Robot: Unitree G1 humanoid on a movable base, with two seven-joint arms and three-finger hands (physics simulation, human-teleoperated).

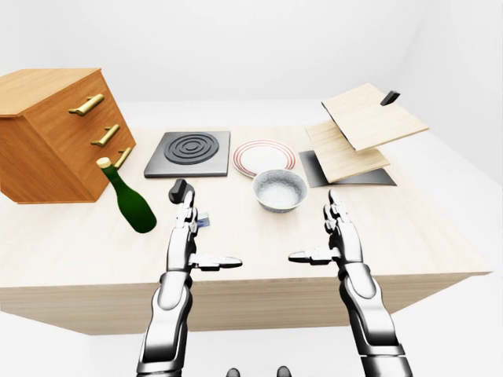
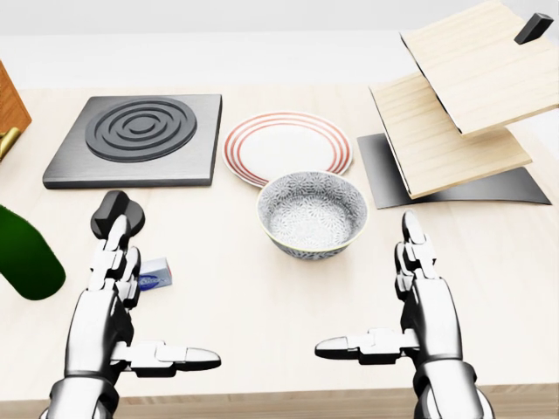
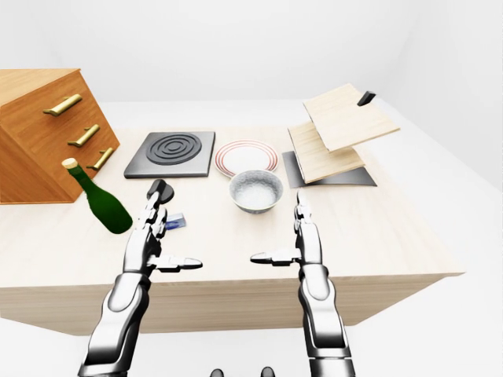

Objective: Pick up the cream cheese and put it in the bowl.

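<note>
The cream cheese is a small blue and white box lying on the wooden table, just right of my left hand's fingers. The patterned grey bowl stands upright at the middle of the head view, up and to the right of the box. My left hand is open, fingers pointing up the view and thumb out to the right, beside the box and not touching it. My right hand is open and empty, below and right of the bowl.
A small black knob sits at my left fingertips. A green bottle leans at the left beside a wooden drawer cabinet. A black burner plate and a red-rimmed plate lie above the bowl. Tilted wooden boards stand at the right.
</note>
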